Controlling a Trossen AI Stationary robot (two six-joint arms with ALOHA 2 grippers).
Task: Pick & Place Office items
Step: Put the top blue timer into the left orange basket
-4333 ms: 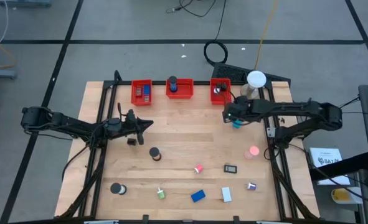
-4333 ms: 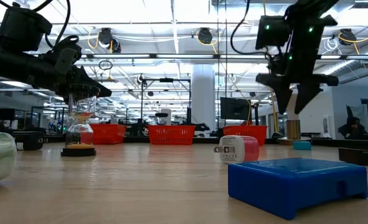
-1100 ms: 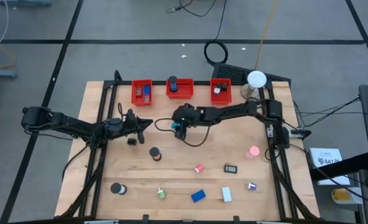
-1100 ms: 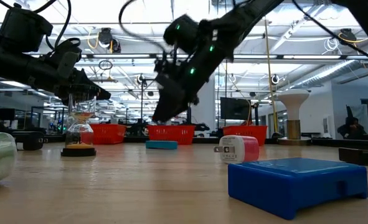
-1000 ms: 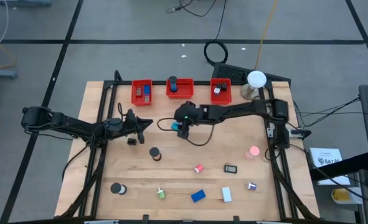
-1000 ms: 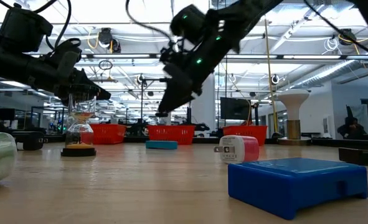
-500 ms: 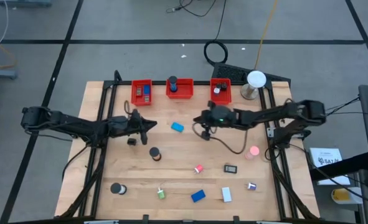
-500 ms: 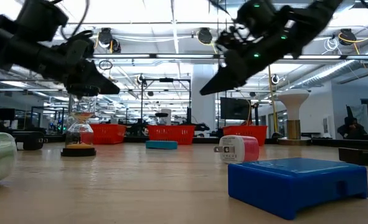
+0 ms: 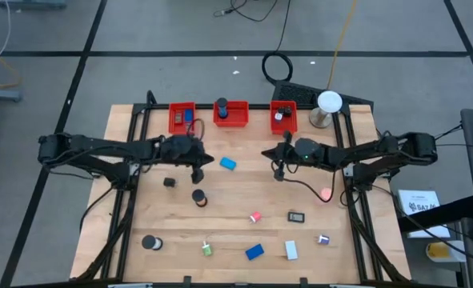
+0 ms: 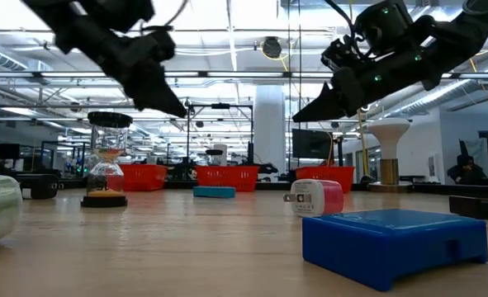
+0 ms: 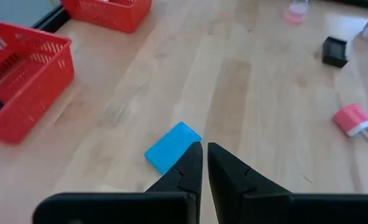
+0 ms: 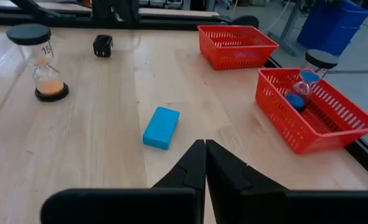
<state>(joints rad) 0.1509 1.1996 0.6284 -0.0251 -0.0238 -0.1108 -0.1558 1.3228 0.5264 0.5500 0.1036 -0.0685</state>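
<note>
A light blue block (image 9: pixel 228 164) lies flat on the wooden table (image 9: pixel 244 188), between my two grippers; it also shows in the left wrist view (image 11: pixel 170 147) and the right wrist view (image 12: pixel 160 127). My left gripper (image 9: pixel 210 162) hovers shut just left of it, well above the table (image 10: pixel 180 111). My right gripper (image 9: pixel 266 154) hangs shut to the block's right, also raised (image 10: pixel 297 118). An hourglass (image 9: pixel 198 196) and a black cube (image 9: pixel 170 182) stand left of centre. More small items lie along the near edge.
Three red bins (image 9: pixel 182 118) (image 9: pixel 231 114) (image 9: pixel 283 118) line the far edge, a white dome (image 9: pixel 329 102) at the far right. Near the front lie a dark blue block (image 9: pixel 254 251), a pink plug (image 9: pixel 254 217), a black roll (image 9: pixel 150 242) and a green bit (image 9: pixel 207 250).
My right gripper has drawn away from the light blue block toward the table's right edge; the block stays lying on the table. My left gripper has swung from above the black cube toward the block, rising as it went.
</note>
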